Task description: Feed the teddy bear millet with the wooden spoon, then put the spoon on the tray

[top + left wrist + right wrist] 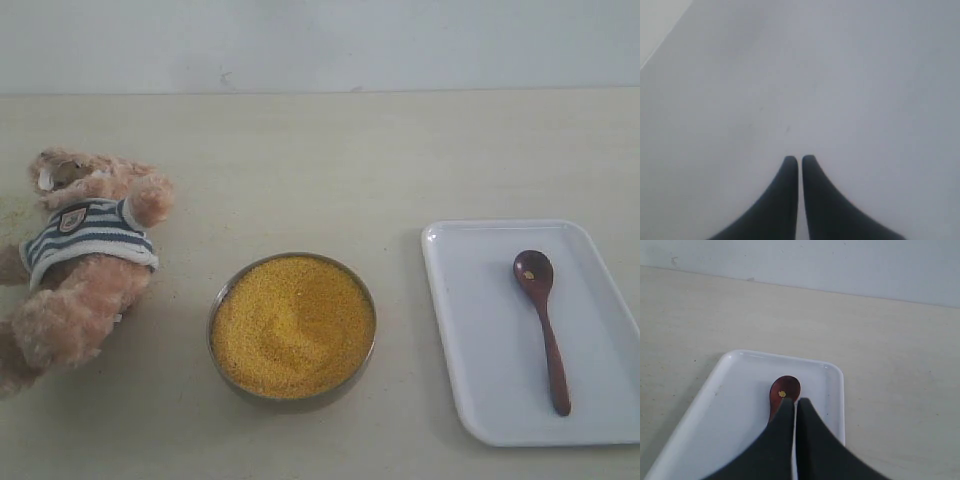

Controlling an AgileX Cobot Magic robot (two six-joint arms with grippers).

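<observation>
The wooden spoon lies lengthwise on the tray.
Your right gripper, shut and empty, hangs over it; the handle probably runs back beneath.

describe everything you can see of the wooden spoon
The wooden spoon is small, dark reddish-brown and glossy, with an oval bowl and a slim straight handle. It lies flat, bowl up, on the white tray, bowl end toward the far rim, handle toward the near rim. A few yellow millet grains sit in its bowl. Only the tray touches it.

Gap (narrow) between bowl and tray.
</observation>
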